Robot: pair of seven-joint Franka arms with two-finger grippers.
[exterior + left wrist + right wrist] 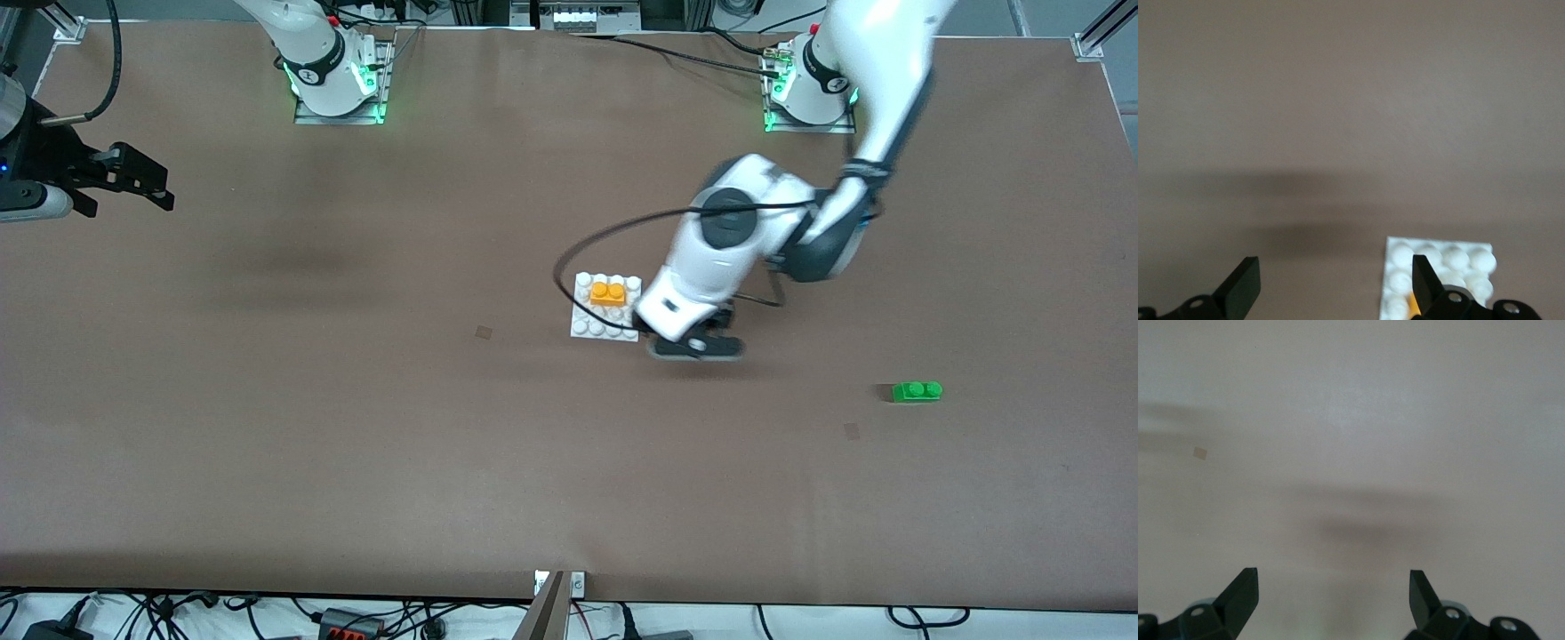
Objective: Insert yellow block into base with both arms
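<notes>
Though seemingly seated, yellow block (pixel 608 293) barely wrist-visible.

Orange-yellow block (pixel 608 293) on white studded base (pixel 582 325), green brick (pixel 917 391), brown table (pixel 356 427)

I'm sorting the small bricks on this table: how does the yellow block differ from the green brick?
The yellow block is orange-yellow; the green brick is bright green. The yellow block sits on the white base, while the green brick lies on the bare table. The yellow block is beside the left tool; the green brick lies apart, nearer the front camera, toward the left arm's end. Both are small bricks showing two round studs on top.
</notes>
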